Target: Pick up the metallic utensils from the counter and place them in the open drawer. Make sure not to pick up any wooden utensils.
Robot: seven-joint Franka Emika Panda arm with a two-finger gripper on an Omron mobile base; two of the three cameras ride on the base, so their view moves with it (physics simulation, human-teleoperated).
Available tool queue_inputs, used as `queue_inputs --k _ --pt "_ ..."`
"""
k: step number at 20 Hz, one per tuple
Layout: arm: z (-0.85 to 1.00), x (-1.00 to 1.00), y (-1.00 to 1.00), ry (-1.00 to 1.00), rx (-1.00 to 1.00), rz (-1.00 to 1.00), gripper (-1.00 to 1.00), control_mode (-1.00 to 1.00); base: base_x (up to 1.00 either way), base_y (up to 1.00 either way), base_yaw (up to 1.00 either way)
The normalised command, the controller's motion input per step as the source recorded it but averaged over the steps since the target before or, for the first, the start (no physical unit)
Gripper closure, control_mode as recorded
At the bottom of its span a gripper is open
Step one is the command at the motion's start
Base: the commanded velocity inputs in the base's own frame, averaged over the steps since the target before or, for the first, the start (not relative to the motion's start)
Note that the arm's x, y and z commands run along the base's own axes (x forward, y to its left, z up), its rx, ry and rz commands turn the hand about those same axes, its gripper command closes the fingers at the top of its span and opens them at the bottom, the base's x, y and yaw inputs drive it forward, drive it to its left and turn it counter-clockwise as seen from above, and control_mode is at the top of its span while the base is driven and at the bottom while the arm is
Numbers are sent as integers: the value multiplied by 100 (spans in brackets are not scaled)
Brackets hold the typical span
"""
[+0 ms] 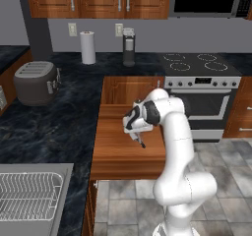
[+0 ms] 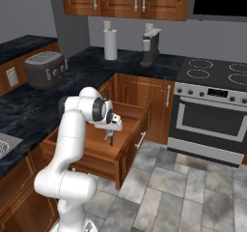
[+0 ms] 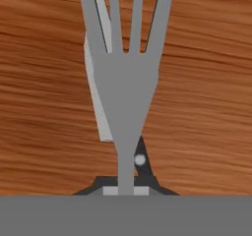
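Fork [image 3: 125,82]: matt grey metal, smooth. Open drawer [image 3: 206,107] floor: reddish-brown wood, streaked grain. Counter [image 1: 54,127]: dark glossy marbled stone.

Arm folded low, wrist turned down.
The gripper [image 1: 139,140] points downward, its jaws clamped on a fork [image 3: 127,77].

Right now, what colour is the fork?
Plain grey-silver, the fork shows best in the hand view, against the brown wooden drawer.

The open drawer [image 1: 110,154] sits mid-frame in both base views, a black-handled knife on its flat wooden bottom. In the hand view, a pale grey metal piece [image 3: 96,102] lies on that wood, upper centre, behind the fork.

The dark counter [image 1: 64,117] at left carries a toaster [image 1: 35,82], paper towel roll [image 1: 88,47] and coffee machine [image 1: 129,46].
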Motion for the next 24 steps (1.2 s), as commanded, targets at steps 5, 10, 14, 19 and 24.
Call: queue_inputs --k 5,10,14,19,24 --pt "-15 16 1 0 0 0 -100 -100 0 0 0" --pt "5 0 0 0 0 0 -100 -100 0 0 0" --pt "47 -6 0 0 0 0 -100 -100 0 0 0" --pt "91 -40 0 0 0 0 -100 -100 0 0 0" --pt "94 -69 0 0 0 0 -100 -100 0 0 0"
